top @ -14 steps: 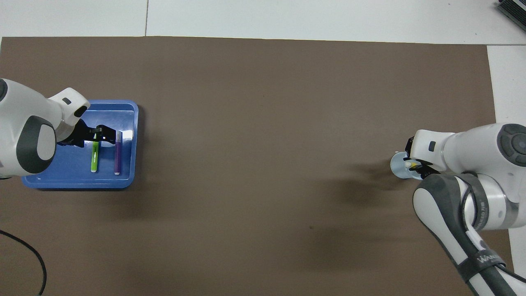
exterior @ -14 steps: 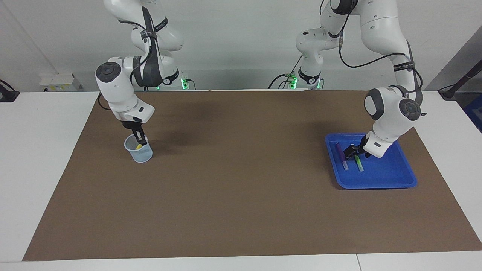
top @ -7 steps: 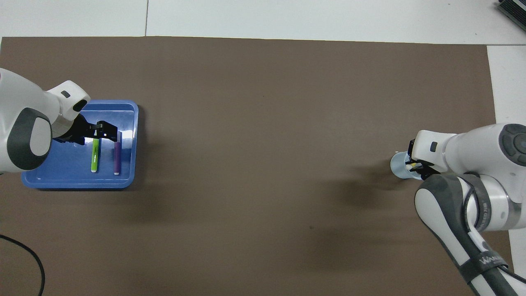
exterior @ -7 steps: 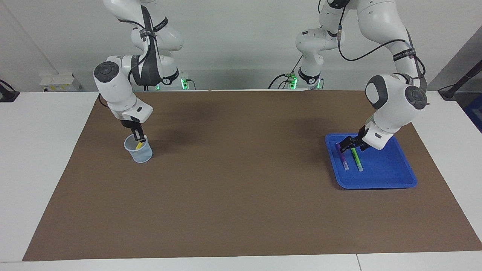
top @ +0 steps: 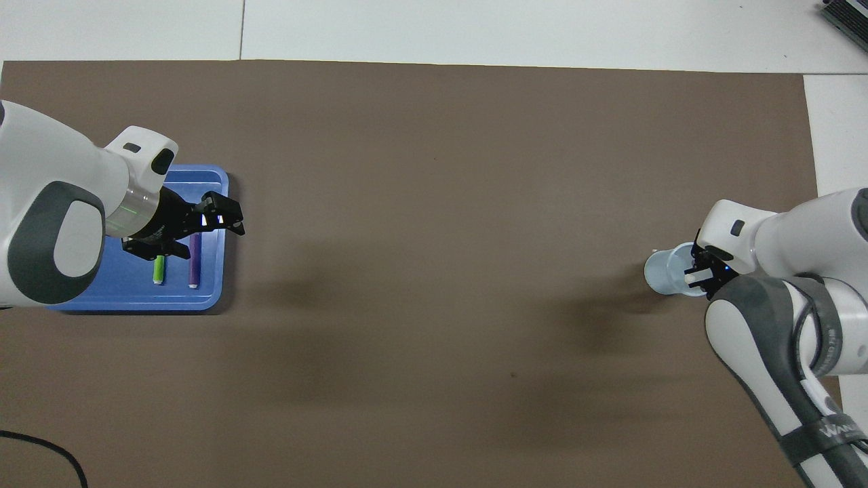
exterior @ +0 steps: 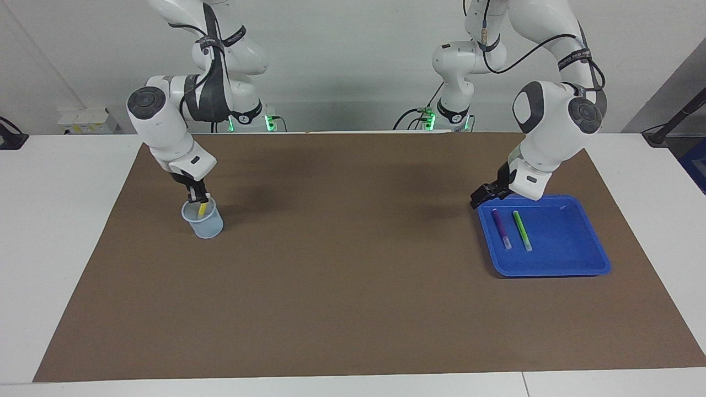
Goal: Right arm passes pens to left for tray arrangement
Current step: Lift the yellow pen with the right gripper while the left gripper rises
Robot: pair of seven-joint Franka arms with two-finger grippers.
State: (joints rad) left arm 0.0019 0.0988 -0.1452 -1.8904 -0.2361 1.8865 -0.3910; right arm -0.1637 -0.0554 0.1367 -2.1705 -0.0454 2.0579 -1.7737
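Brown mat, white table: right gripper (exterior: 197,197) clamped on yellow pen (exterior: 202,209) in pale cup (exterior: 203,219), risking to tip it. Left gripper (exterior: 481,197) spread wide, empty, over blue tray (exterior: 568,259) rim; purple pen (exterior: 501,227) and green pen (exterior: 522,230) inside; misaligned handover could drop the yellow pen

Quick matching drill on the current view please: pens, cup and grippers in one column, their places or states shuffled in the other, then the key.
1. yellow pen
2. purple pen
3. left gripper
4. cup

A. lying in the blue tray beside the green pen
B. pinched by the right gripper, lower end in the cup
C. open, above the tray's rim, holding nothing
D. standing on the brown mat at the right arm's end

Pairs: 1-B, 2-A, 3-C, 4-D
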